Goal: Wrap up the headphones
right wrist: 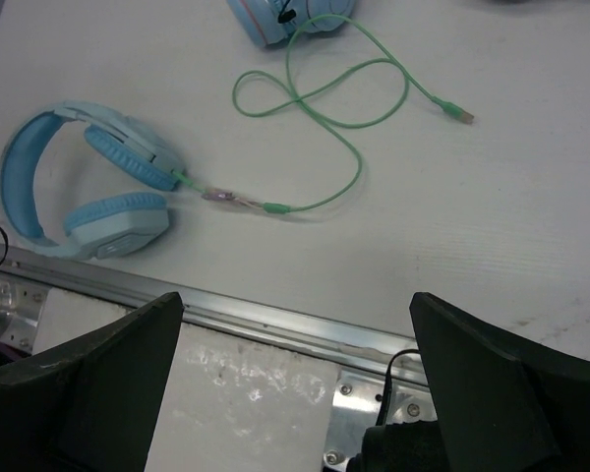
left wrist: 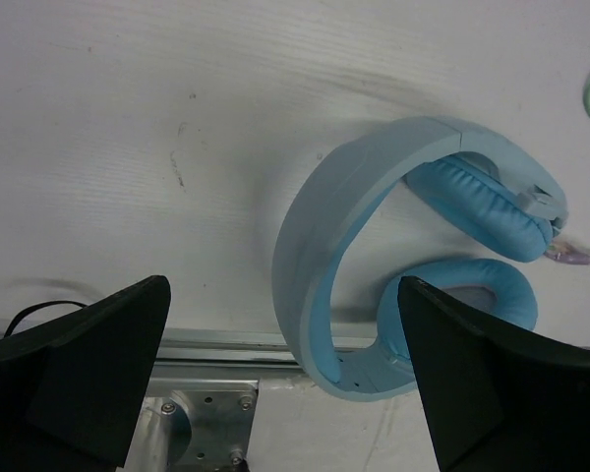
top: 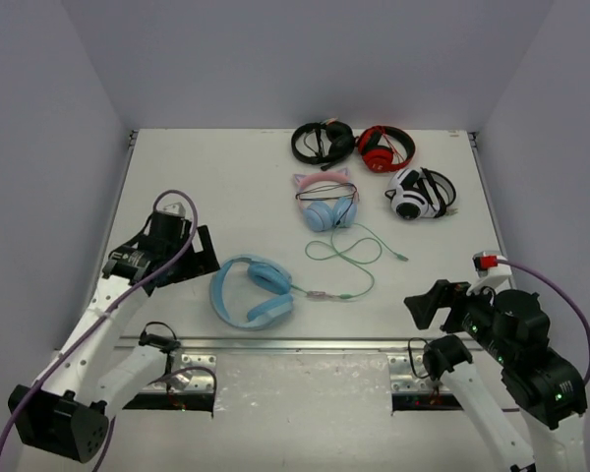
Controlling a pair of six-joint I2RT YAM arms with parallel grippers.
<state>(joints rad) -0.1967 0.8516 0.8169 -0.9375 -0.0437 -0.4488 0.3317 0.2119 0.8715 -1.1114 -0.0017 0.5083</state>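
Observation:
The large light blue headphones [top: 251,292] lie flat near the table's front edge, cups to the right. Their thin pale green cable [top: 352,258] trails loose to the right in open loops and ends in a plug [top: 403,258]. My left gripper [top: 189,258] is open and empty, just left of the headband. In the left wrist view the headband [left wrist: 320,246] curves between my open gripper's [left wrist: 281,285] fingers, below them. My right gripper [top: 428,305] is open and empty, right of the cable. The right wrist view shows the headphones [right wrist: 88,177] and cable [right wrist: 354,128] ahead of the gripper [right wrist: 297,297].
Pink-and-blue cat-ear headphones [top: 324,202] lie just behind the cable loops. White-and-black headphones [top: 418,194], red ones [top: 385,147] and black ones [top: 323,141] sit at the back. A metal rail [top: 295,344] runs along the table's front edge.

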